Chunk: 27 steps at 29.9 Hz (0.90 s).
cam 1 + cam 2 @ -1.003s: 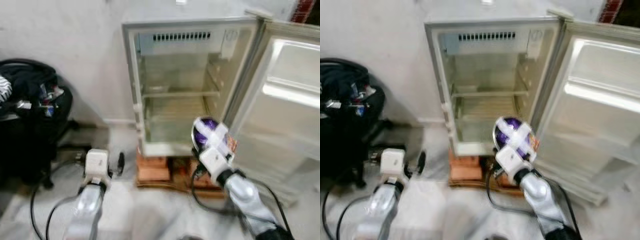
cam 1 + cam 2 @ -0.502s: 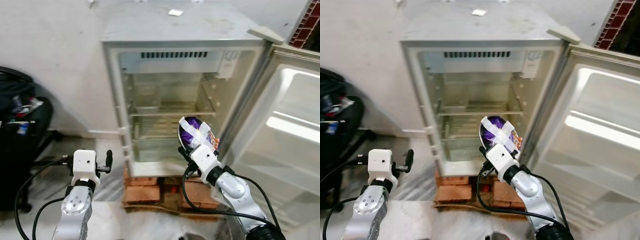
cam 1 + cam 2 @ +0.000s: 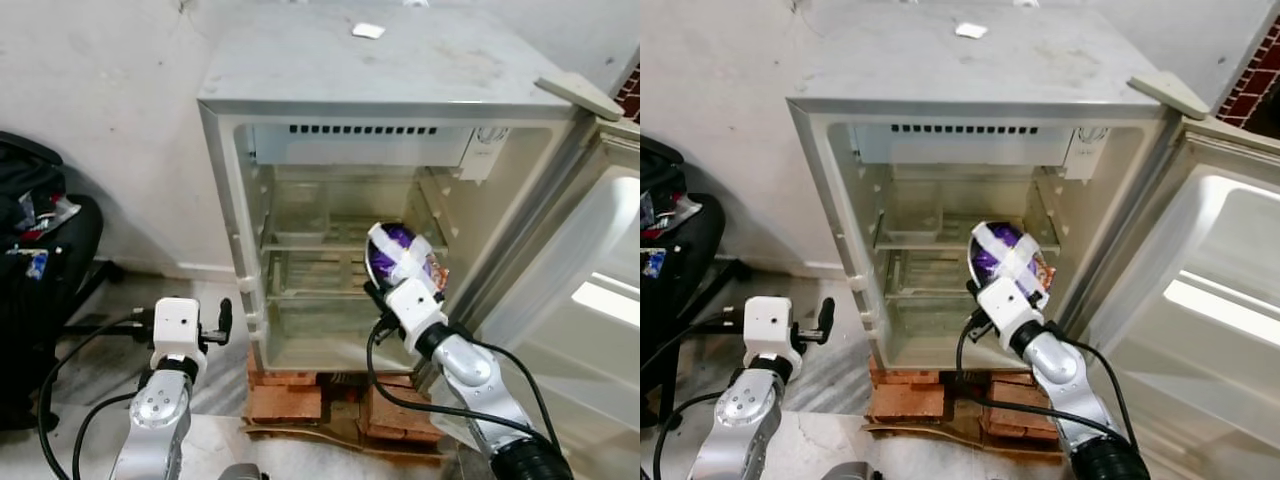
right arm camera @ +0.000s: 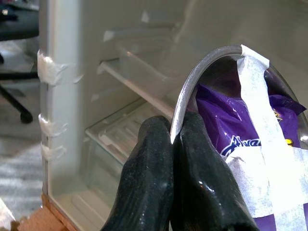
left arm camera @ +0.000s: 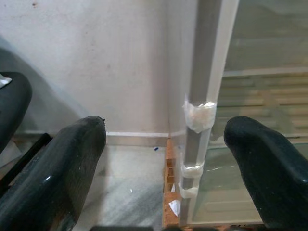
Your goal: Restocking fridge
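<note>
A small white fridge (image 3: 400, 80) stands open against the wall, its shelves (image 3: 320, 243) bare. My right gripper (image 3: 384, 291) is shut on the rim of a metal bowl (image 3: 396, 256). White tape crosses the bowl and holds a purple packet (image 4: 231, 130) inside. The bowl is held on edge in front of the fridge's opening, at middle-shelf height on its right side. In the right wrist view both fingers (image 4: 149, 163) pinch the rim. My left gripper (image 5: 163, 159) is open, low beside the fridge's left front edge (image 5: 204, 96), holding nothing.
The fridge door (image 3: 600, 290) is swung wide to the right. Bricks (image 3: 290, 400) prop the fridge up off the floor. A black chair (image 3: 40, 240) piled with clutter stands at the left. Cables trail from both arms. A white scrap (image 3: 368, 31) lies on the fridge top.
The camera has come closer and looks down more on the fridge. Relative to the fridge, my right gripper has carried the bowl closer, at about the same height.
</note>
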{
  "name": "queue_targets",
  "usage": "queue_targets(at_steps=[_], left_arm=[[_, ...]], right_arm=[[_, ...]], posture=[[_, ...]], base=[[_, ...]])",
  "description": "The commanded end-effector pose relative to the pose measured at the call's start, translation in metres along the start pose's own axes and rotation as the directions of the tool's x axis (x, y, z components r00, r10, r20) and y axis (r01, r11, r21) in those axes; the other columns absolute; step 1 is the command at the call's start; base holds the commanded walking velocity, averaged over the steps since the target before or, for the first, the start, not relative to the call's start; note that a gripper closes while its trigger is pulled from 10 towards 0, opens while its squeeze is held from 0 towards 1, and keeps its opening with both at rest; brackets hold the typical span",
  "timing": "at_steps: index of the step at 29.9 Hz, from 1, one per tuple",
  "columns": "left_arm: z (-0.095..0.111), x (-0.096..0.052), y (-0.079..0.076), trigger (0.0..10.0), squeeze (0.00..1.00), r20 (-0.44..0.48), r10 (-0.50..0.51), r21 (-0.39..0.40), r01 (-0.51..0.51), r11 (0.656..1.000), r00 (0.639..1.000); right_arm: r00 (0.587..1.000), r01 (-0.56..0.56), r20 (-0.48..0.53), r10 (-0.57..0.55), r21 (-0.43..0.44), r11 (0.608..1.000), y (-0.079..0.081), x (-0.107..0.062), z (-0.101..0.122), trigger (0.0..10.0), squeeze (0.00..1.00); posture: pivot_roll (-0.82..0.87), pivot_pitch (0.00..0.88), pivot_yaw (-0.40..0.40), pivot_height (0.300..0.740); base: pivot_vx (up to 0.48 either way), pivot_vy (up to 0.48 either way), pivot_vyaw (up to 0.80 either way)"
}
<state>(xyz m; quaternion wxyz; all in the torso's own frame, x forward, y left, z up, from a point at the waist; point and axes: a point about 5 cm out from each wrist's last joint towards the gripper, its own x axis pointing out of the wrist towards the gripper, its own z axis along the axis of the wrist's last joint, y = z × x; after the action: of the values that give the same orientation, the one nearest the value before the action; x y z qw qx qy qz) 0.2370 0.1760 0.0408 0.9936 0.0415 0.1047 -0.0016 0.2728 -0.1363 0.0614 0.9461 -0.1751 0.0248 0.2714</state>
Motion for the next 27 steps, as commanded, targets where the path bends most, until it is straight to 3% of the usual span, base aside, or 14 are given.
queue_targets(at_steps=[1,27], left_arm=[[0.0010,0.0014,-0.0002,10.0,0.00,-0.003,0.001,0.012,-0.001,1.000,1.000],[0.0011,0.0015,-0.0002,10.0,0.00,-0.003,0.002,0.013,-0.002,1.000,1.000]], right_arm=[[1.000,0.015,0.020,-0.015,0.005,1.000,-0.0050,-0.0007,0.0040,10.0,0.00],[1.000,0.007,0.016,-0.007,0.003,1.000,-0.0042,-0.0006,0.0041,10.0,0.00]], posture=[[0.06,0.000,-0.020,0.740],[0.06,0.000,-0.020,0.740]], base=[[0.000,0.000,0.00],[0.000,0.000,0.00]])
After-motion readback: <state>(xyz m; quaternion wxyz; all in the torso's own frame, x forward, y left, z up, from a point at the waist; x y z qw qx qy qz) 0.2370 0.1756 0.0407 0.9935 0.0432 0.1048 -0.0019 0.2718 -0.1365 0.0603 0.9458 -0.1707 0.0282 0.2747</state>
